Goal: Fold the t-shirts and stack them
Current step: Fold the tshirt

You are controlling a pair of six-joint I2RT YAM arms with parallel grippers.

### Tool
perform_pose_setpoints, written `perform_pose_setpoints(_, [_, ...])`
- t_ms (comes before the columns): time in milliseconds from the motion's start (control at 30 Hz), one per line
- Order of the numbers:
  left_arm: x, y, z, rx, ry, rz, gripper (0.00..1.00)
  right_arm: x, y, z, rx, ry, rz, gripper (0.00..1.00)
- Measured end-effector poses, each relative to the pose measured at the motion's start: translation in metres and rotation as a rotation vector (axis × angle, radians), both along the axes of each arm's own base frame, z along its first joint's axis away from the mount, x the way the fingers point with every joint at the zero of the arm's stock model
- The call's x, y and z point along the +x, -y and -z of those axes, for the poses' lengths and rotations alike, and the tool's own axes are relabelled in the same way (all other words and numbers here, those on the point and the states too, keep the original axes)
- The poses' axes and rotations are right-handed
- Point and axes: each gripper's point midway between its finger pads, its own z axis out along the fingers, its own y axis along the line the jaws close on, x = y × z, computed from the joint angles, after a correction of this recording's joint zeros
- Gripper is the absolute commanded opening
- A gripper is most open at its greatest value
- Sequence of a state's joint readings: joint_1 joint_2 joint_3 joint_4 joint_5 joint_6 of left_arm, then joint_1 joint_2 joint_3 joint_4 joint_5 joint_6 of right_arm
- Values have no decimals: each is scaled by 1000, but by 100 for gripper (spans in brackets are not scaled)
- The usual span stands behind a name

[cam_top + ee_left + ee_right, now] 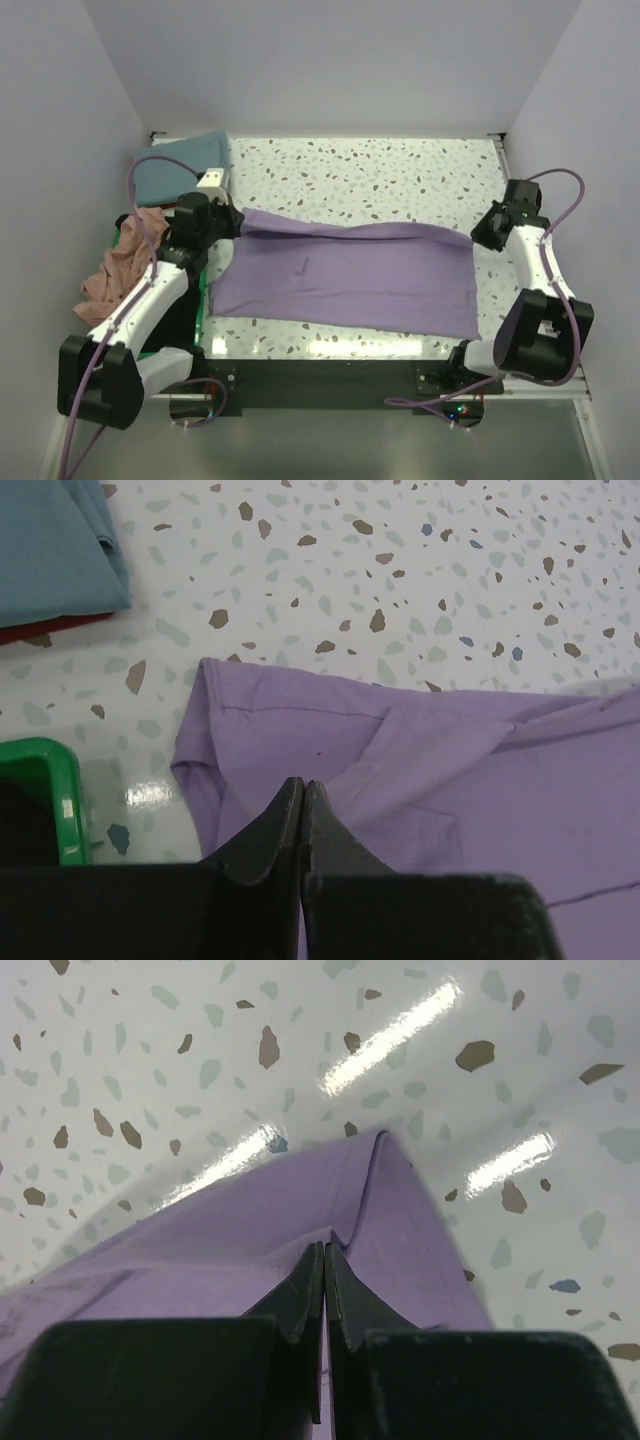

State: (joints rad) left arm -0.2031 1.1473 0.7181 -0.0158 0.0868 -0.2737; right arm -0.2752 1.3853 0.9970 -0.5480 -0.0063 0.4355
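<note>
Between the left gripper [302,786] and the right gripper [325,1252], the lavender t-shirt [340,282] lies stretched across the counter [380,170], one far corner at each set of tips. Both grippers are closed right down, jaws meeting w/ no gap. Each looks to be pinching purple cloth: at the right gripper the hem runs straight into the tips, and at the left gripper creases lead to them (less clear-cut there).

My read is that the two-corner hold keeps the far edge taut and level so it can go over as one clean fold; a single pinch would let the cloth sag.

Beyond the left gripper, off to its left, sits the teal t-shirt [178,172], folded flat, prob. part of the stack. Behind that gripper, alongside its arm, the salmon t-shirt [122,265] is heaped by the green bin [48,770], not yet folded.

Count: 4 shirts seen (1 lavender, 1 teal, 1 salmon, 1 red under the teal), no black one I can make out; 1 bin; 2 grippers.
</note>
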Motion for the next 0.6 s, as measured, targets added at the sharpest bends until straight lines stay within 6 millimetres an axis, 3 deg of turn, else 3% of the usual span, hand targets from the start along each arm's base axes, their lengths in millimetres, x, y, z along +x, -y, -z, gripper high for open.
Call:
perform_pose_setpoints(267, [-48, -11, 6, -25, -18, -27, 0, -40, -3, -2, -34, -8, 27, 0])
perform_pose_setpoints(600, [-72, -13, -1, -80, -42, -55, 0, -70, -7, 6, -40, -52, 46, 0])
